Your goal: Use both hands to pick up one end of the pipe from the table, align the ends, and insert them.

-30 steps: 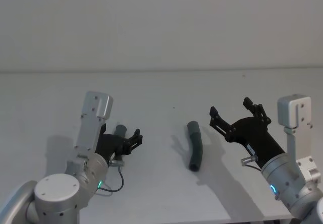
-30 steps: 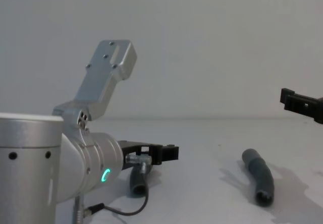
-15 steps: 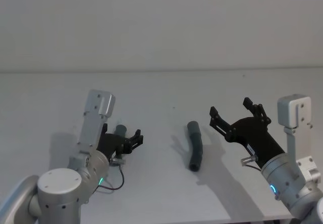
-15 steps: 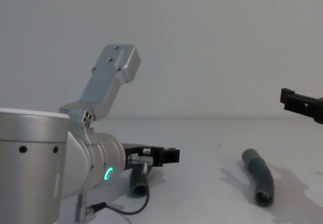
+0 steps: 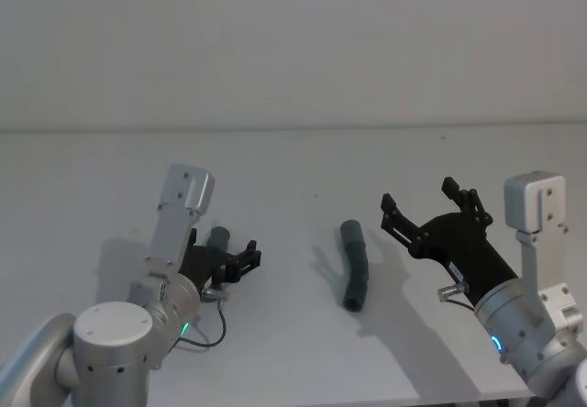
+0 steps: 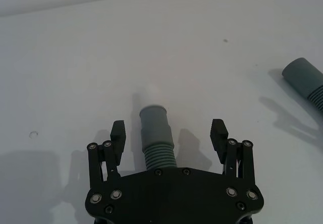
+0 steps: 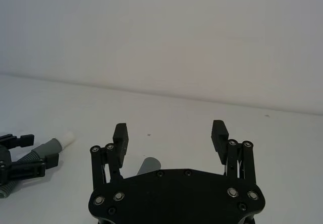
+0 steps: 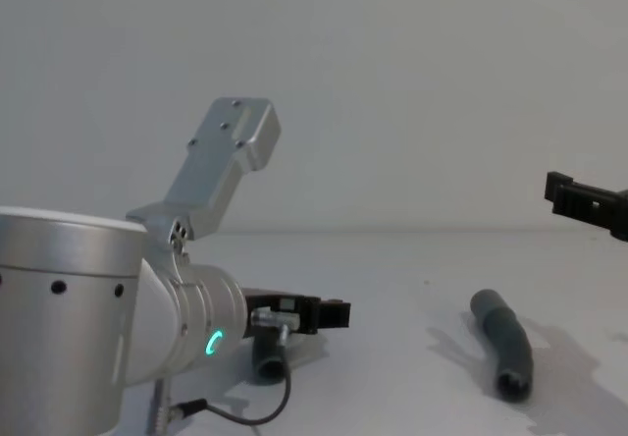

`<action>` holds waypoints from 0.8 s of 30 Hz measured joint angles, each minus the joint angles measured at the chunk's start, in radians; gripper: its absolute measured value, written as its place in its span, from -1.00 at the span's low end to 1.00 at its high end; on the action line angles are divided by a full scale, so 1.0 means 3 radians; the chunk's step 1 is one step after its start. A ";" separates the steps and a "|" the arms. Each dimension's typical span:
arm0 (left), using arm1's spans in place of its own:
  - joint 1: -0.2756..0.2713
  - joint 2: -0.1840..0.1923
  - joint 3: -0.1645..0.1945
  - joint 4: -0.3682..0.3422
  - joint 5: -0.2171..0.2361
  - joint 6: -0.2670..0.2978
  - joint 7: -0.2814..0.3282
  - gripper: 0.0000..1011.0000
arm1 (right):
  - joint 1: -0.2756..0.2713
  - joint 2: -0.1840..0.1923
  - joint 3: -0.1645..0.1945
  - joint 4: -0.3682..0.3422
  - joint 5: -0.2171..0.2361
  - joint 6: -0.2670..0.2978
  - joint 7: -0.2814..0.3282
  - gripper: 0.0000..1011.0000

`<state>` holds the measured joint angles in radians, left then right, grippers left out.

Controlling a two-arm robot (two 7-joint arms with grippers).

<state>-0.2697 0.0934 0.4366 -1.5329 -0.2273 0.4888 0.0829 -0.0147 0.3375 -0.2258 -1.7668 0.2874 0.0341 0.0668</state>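
Two dark grey ribbed hose pieces lie flat on the white table [image 5: 293, 164], well apart. The left piece [image 6: 157, 138] has a smooth cuff ending in a short white tip [image 7: 68, 137]. It lies between the spread fingers of the left gripper [image 6: 169, 130], and neither finger touches it. The right piece [image 5: 354, 265] is gently curved, and its open grey cuff [image 8: 515, 372] faces the robot.

The left arm [image 5: 110, 352] extends forward from the lower left, its silver wrist block [image 5: 183, 207] tilted up behind the left gripper [image 5: 249, 253]. That gripper is held low and points toward the right, with its fingers [image 6: 118, 133] spread wide apart. The right arm [image 5: 527, 329] extends from the lower right and carries the right gripper [image 5: 418, 193] higher, aimed up and to the left, its own fingers [image 7: 219, 133] spread just as wide. A ring light [image 5: 496, 343] glows teal on the left forearm and blue on the right.
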 joint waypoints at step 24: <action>0.0058 -0.0084 -0.0062 -0.0032 0.0113 0.0089 0.0145 0.90 | 0.0000 0.0000 0.0000 0.0000 0.0000 0.0000 0.0000 0.98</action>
<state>-0.2522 0.0681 0.4180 -1.5425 -0.1935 0.5155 0.1263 -0.0147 0.3375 -0.2258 -1.7667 0.2874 0.0340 0.0668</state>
